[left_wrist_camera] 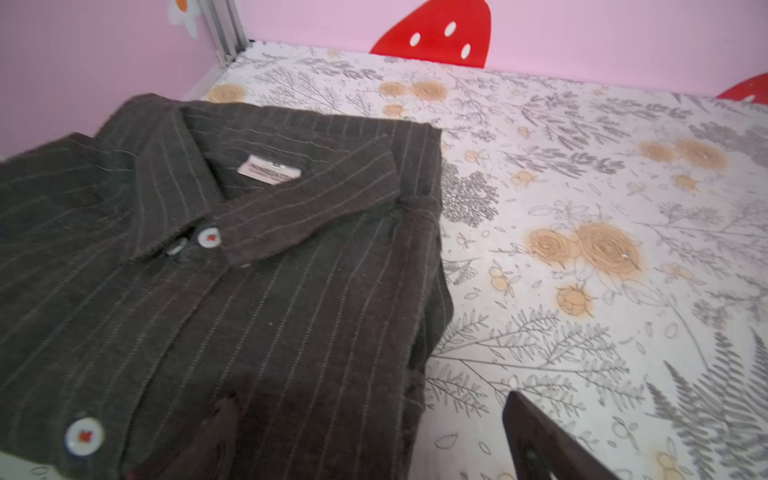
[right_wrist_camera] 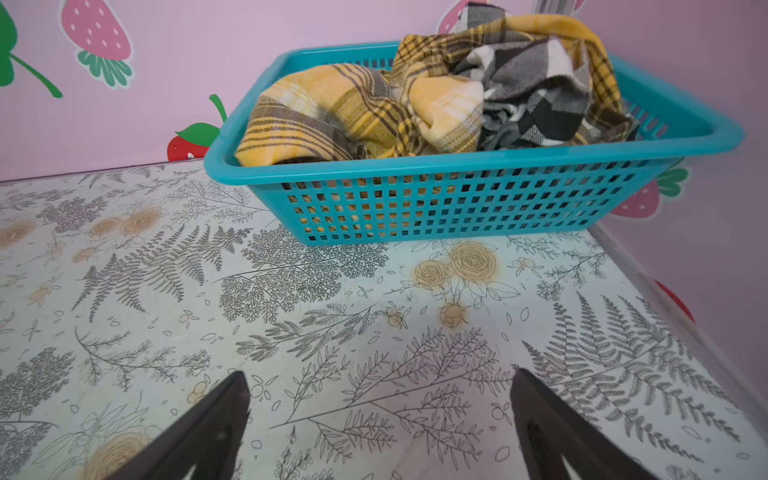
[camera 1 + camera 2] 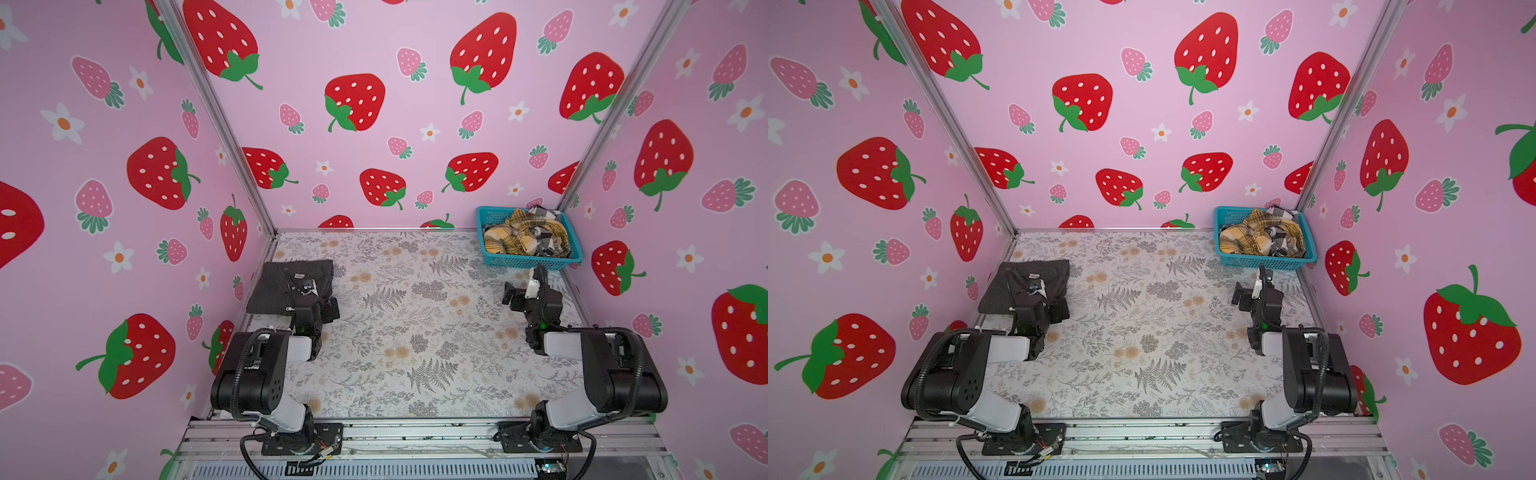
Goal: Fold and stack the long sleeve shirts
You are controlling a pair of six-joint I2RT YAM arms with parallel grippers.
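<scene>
A dark charcoal pinstriped shirt (image 3: 286,286) (image 3: 1021,286) (image 1: 208,270) lies folded, collar up, at the table's left back. My left gripper (image 3: 322,305) (image 1: 374,415) hovers open over its near right edge, one finger above the cloth and the other finger (image 1: 540,440) above the table. A mustard-yellow plaid shirt (image 3: 509,239) (image 3: 1246,239) (image 2: 353,112) and a black-and-white checked shirt (image 3: 542,214) (image 2: 536,91) lie crumpled in the turquoise basket (image 3: 528,262) (image 3: 1266,262) (image 2: 457,199). In front of that basket my right gripper (image 3: 513,295) (image 3: 1241,297) (image 2: 378,399) stands open and empty over the bare table.
The floral table (image 3: 415,332) is closed in by pink strawberry walls at the back and on both sides. The basket stands in the back right corner. A metal rail (image 3: 415,432) with both arm bases runs along the front edge.
</scene>
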